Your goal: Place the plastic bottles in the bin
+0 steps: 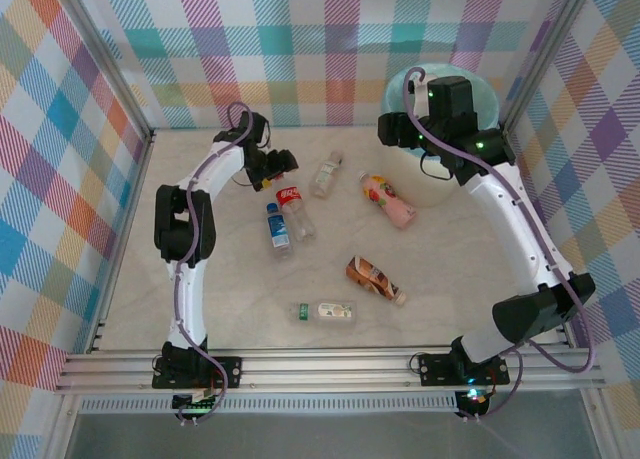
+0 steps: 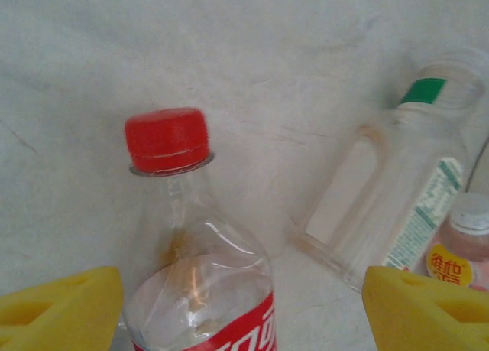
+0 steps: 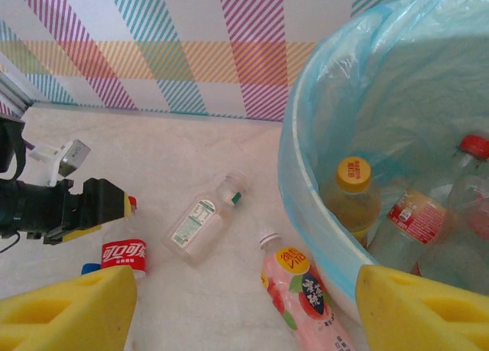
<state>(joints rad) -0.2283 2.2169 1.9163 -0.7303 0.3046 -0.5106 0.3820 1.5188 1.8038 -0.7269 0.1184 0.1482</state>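
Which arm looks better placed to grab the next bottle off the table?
Probably left: the left claw sits open around the red-capped bottle. The right claw hangs by the bin, around nothing.

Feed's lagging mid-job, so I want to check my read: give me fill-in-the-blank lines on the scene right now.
1. The left hand straddles a bottle with a ___ cap.
2. ___ bottles lie on the table.
3. The right hand hovers by the bin, holding ___.

Missing words: red; Six; nothing.
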